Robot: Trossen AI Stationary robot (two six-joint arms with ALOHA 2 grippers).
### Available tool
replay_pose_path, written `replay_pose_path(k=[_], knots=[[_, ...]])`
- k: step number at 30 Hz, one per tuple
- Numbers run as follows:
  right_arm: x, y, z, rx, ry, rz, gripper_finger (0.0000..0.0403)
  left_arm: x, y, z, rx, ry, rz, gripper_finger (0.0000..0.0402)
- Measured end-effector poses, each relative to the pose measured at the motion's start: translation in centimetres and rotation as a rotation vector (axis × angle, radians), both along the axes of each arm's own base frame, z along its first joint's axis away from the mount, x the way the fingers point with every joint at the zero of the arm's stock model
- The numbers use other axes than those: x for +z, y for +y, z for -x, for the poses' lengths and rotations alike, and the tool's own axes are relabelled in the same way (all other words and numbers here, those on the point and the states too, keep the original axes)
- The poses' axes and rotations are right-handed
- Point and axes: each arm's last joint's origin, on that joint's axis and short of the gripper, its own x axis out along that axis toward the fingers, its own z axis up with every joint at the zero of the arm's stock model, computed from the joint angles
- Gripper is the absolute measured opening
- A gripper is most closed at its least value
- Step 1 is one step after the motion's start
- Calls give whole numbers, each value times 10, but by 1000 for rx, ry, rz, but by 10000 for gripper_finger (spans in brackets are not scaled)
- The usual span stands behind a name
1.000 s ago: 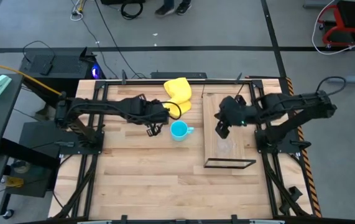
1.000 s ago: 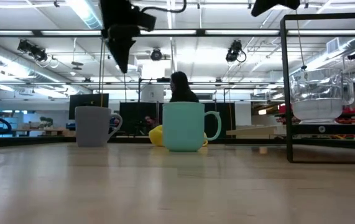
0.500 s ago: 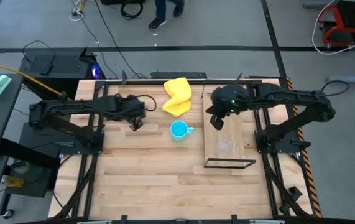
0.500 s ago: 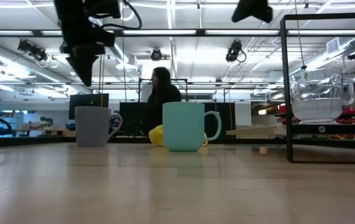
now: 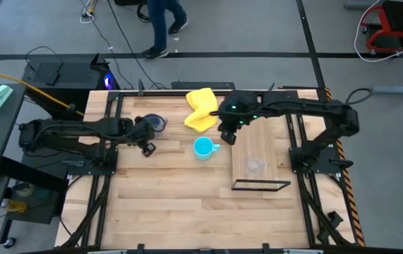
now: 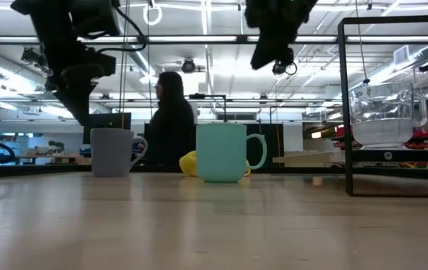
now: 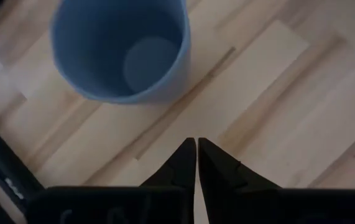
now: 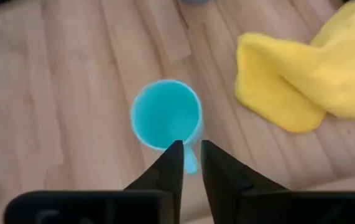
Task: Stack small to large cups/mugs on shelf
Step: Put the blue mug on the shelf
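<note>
I see the right gripper (image 5: 228, 134), slightly open, moved off the shelf (image 5: 280, 144) toward the cyan mug (image 5: 203, 147); left gripper (image 5: 147, 148), closed, retreated beside the grey-blue mug (image 5: 156, 123)

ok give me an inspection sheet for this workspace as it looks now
surface: wooden plank tabletop, bare at the front
job's things: small clear glass cup on the light-wood shelf board with black frame; bright cyan handled mug mid-table; grey-blue handled mug at back left
clutter: yellow cloth at the back edge
grippers: left gripper beside the grey-blue mug, fingers nearly together, empty; right gripper above the cyan mug, slightly parted, empty
cables: black and yellow leads on the floor
surroundings: person walking behind the table
</note>
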Motion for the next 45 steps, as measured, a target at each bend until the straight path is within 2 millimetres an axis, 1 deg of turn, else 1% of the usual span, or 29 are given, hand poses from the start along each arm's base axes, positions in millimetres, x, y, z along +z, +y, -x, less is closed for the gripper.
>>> replay_pose_path(k=[2,4,7,10,13,17,21,27,31,34,38,45], knots=[[-6,-7,-9,-16,17,-8,75,-7,-1,2,-1,18,9,30],[-10,-14,-17,-35,35,-14,87,-13,-2,0,-9,-6,16,32],[-11,-23,-30,-59,34,-15,99,-20,-3,-2,-33,-46,39,28],[-11,-28,-42,-65,36,-13,103,-26,-4,-3,-64,-75,49,22],[-14,-33,-51,-71,67,-20,103,-31,-4,-4,-66,-92,49,18],[-31,-34,-55,-69,186,-39,103,-37,-4,-2,-65,-89,50,18],[-46,-35,-59,-66,251,-53,103,-37,-4,-3,-67,-101,48,26],[-58,-32,-64,-33,295,-56,103,-36,-4,-6,-76,-132,39,36],[-70,-27,-70,0,327,-54,103,-35,-3,-7,-92,-136,32,35],[-77,-18,-76,52,343,-40,103,-35,-3,-8,-99,-142,28,32],[-81,-10,-82,82,324,-28,103,-35,-3,-8,-113,-140,22,36],[-82,-10,-85,72,312,-3,103,-35,-3,-8,-115,-141,21,43]])
